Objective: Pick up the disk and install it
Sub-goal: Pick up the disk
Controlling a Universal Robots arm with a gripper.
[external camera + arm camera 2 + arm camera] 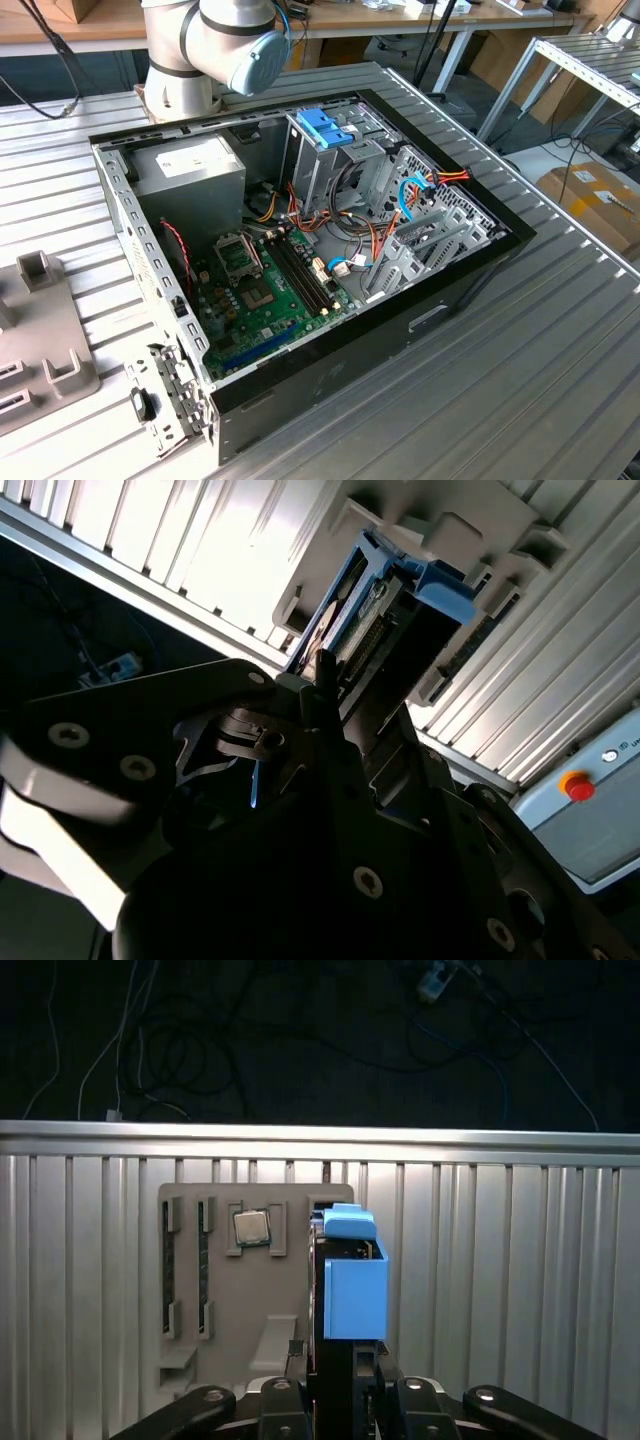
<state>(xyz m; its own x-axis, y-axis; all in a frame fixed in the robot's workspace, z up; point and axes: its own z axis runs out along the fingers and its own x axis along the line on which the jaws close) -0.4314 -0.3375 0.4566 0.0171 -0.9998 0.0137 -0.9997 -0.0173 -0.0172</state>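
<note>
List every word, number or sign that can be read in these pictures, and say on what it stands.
Nothing reads clearly.
White label on the grey box: print too small.
Label on the cardboard box: blurred.
Print beside the red button: too small.
Chip on the tray: marking too small.
The disk in the gripper: label seen edge-on, unreadable.

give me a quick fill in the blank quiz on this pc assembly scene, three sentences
1. The disk has plastic side rails coloured ____.
2. In the first wrist view, the claw is nearest to the ____.
3. In the exterior view, the motherboard inside the open computer case is coloured ____.

Missing words: blue; disk; green
</note>
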